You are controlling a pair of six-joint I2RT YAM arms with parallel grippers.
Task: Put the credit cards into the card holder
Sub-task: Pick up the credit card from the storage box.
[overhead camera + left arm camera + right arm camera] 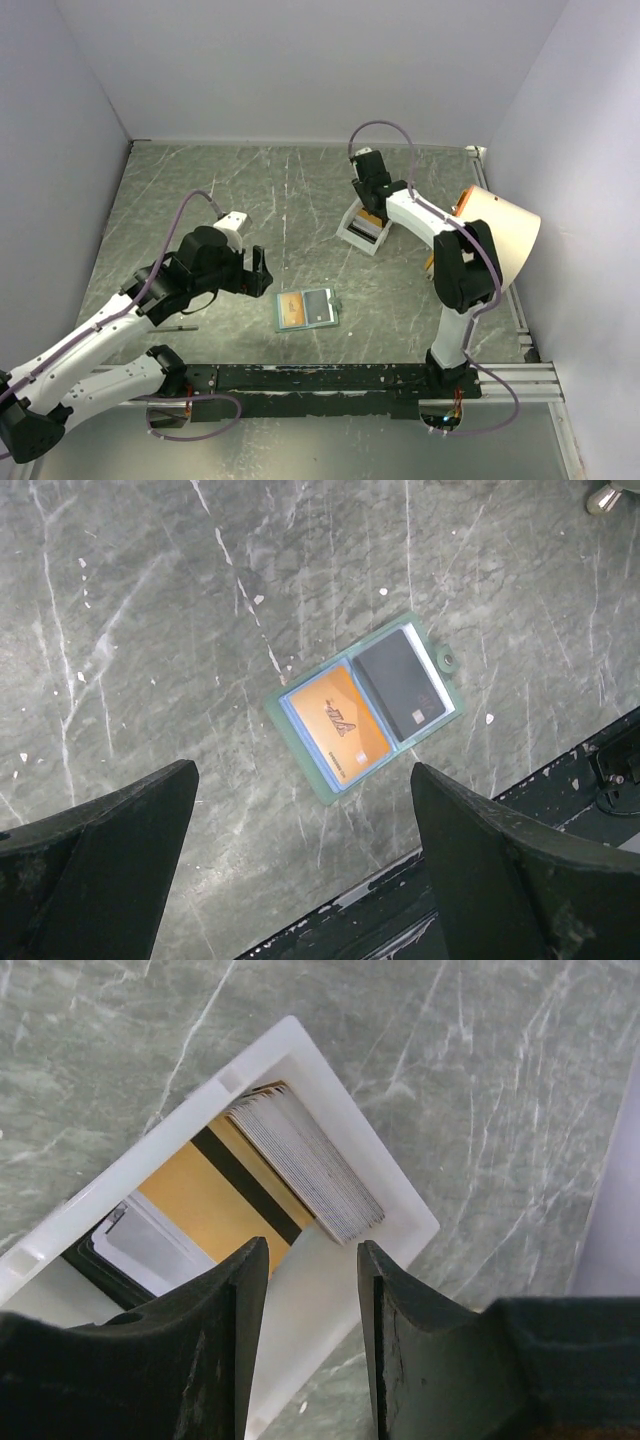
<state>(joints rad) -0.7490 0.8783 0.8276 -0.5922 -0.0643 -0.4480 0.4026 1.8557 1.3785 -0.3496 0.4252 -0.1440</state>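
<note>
Your grey marbled table (200, 200) carries:
- 1 white rectangular plastic tray (400, 1210), with your right gripper (312, 1250) poised over its stack of credit cards (305, 1160), fingers narrowly parted, empty.
- 1 sage-green folding card holder (273, 706), lying open just ahead of your left gripper (303, 780), which is spread wide and empty. It shows 1 orange card (338, 725) and 1 dark card (400, 685).

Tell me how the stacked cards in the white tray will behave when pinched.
Likely stiff: the cards stand on edge unbent. Packed tight, so neighbours may lift together. The white tray looks light and may slide.
</note>
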